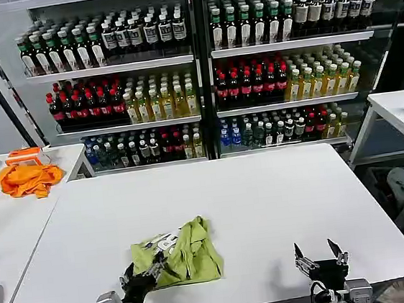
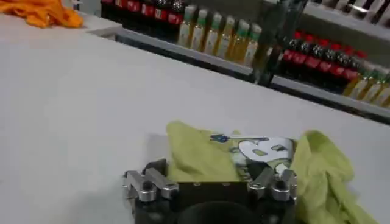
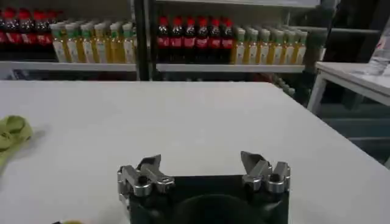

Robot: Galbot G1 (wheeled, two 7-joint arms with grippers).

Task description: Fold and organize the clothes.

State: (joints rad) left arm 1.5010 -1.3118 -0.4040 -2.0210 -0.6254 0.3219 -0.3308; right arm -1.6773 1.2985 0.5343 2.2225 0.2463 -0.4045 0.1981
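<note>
On the white table (image 1: 266, 210), near its front edge and toward the robot's left, lies the yellow-green T-shirt (image 1: 187, 254); it is bunched into a loose crumpled heap, not flat, with a patch of white printed fabric (image 2: 268, 149) turned up on its top (label or print, cannot tell which). No sleeve, hem or collar can be picked out; no clean fold line is visible. Judgement: folding is not done, and the shirt looks as though it would need spreading before any fold could hold.

Left gripper (image 1: 151, 271) sits at the near-left edge of the heap, touching or just at the fabric; in the left wrist view its jaws (image 2: 210, 182) stand spread, with cloth lying between and beyond them, but whether any fabric is pinched I cannot tell.

Right gripper (image 1: 320, 253) hovers low over bare table at the front right, well apart from the shirt; its jaws stand wide apart and hold nothing (right wrist view confirms, (image 3: 204, 173)).

Orange cloth (image 1: 28, 178) lies on the side table (image 1: 7, 222) at far left; untouched.

Remaining: flatten, fold, place tidily.
</note>
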